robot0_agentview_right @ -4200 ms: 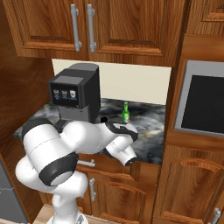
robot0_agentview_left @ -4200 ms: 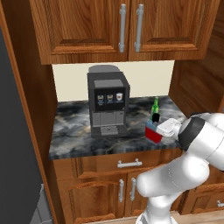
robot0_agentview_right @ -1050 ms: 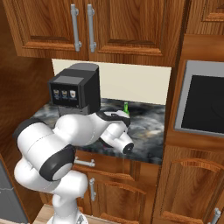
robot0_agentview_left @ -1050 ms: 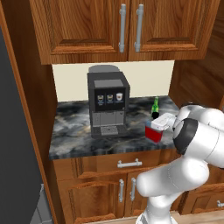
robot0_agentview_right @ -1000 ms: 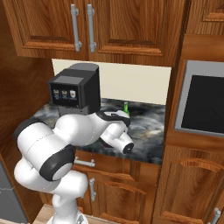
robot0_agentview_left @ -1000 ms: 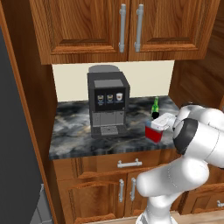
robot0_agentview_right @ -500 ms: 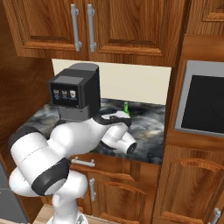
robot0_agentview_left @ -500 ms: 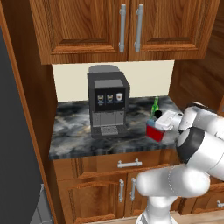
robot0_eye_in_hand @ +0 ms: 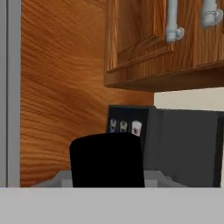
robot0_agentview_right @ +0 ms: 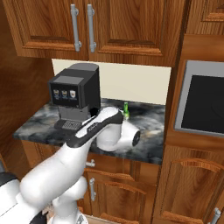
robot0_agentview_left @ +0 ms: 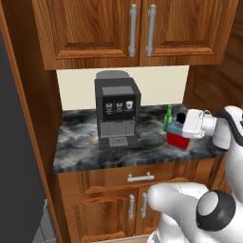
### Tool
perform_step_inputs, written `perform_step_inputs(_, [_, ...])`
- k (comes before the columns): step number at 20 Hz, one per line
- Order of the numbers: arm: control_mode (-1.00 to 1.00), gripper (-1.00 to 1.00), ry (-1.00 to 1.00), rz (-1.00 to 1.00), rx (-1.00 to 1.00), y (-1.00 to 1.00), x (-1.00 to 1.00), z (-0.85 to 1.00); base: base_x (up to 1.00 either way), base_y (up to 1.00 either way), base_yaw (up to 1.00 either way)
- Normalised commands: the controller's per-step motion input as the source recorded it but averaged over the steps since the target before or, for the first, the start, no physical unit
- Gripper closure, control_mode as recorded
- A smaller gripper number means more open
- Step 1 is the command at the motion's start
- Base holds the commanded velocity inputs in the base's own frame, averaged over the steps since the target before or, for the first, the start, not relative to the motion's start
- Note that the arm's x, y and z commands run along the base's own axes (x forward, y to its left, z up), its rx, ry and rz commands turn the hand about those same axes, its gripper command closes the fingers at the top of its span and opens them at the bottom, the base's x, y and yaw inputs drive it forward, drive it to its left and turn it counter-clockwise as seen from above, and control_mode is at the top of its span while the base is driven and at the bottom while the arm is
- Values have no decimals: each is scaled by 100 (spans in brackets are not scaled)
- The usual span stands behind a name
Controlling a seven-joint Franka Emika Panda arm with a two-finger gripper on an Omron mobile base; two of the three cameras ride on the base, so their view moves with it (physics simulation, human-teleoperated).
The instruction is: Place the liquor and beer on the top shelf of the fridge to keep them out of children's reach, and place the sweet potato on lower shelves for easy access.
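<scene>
Gripper clamped on the liquor bottle over the tabletop

The gripper (robot0_agentview_left: 182,127) is clamped sideways on the liquor (robot0_agentview_left: 178,135), its red base above the marble tabletop (robot0_agentview_left: 80,142). The beer (robot0_agentview_left: 168,118) stands just behind it, and the coffee machine (robot0_agentview_left: 116,111) is further left.

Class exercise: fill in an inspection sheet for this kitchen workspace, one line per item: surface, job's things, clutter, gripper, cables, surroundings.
Surface: dark marbled counter.
Job's things: liquor held above the counter's right end; beer upright just behind it.
Clutter: black coffee machine on the counter.
Gripper: gripper sits at the liquor's top, closed around it.
Cables: nothing seen.
Surroundings: wooden wall cabinets above, drawer below, built-in oven to the right.
</scene>
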Motion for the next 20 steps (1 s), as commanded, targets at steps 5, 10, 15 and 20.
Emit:
perform_step_inputs(5, [-100,100,0,6,-14,77,-71,62,0,0,0])
perform_step_inputs(10, [-100,100,2,4,-2,66,-79,41,0,0,0])
perform_step_inputs(15, [-100,100,0,8,0,44,-89,27,0,0,0])
perform_step_inputs(20, [-100,100,-4,9,0,0,-44,40,0,0,0])
